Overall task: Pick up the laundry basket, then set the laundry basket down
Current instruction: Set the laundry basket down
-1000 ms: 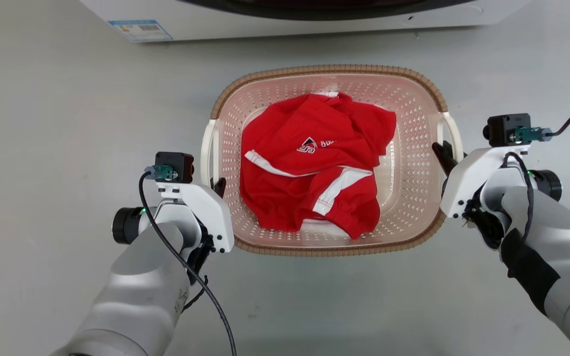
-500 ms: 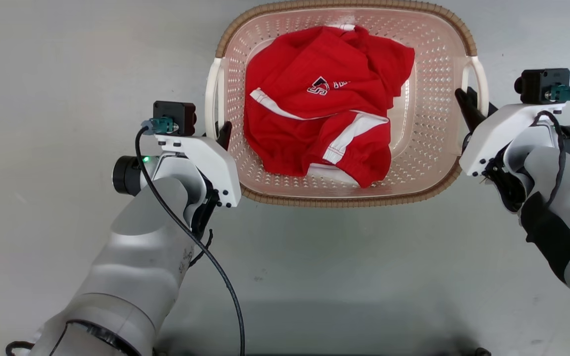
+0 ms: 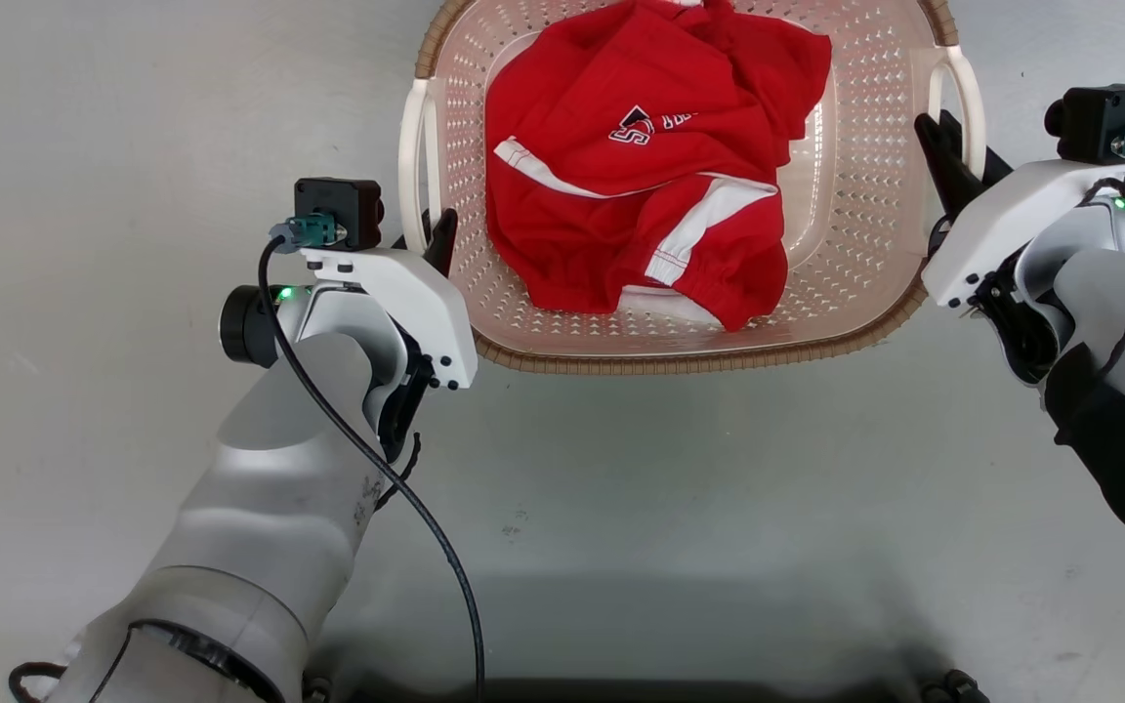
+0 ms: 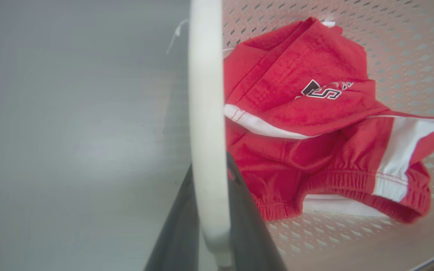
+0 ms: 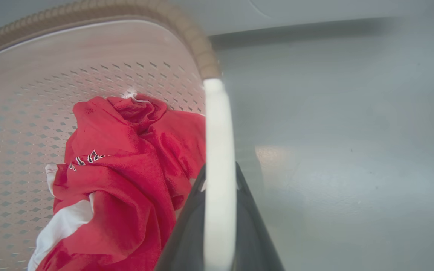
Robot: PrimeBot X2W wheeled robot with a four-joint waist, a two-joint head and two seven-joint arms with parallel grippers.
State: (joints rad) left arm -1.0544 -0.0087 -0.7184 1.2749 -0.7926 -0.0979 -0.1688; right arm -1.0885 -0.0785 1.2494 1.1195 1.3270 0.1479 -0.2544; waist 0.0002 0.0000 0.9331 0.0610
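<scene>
Laundry basket apparently lifted; looms larger now.

The robot's 2 pale arms were stretched forward, wrists angled inward. The left gripper was clamped on the laundry basket at its left handle, the right gripper on the right handle, dark fingers pinched 1 either side.

Bare floor lay open left, right and nearside of the laundry basket; a red garment crowded its inside.
</scene>
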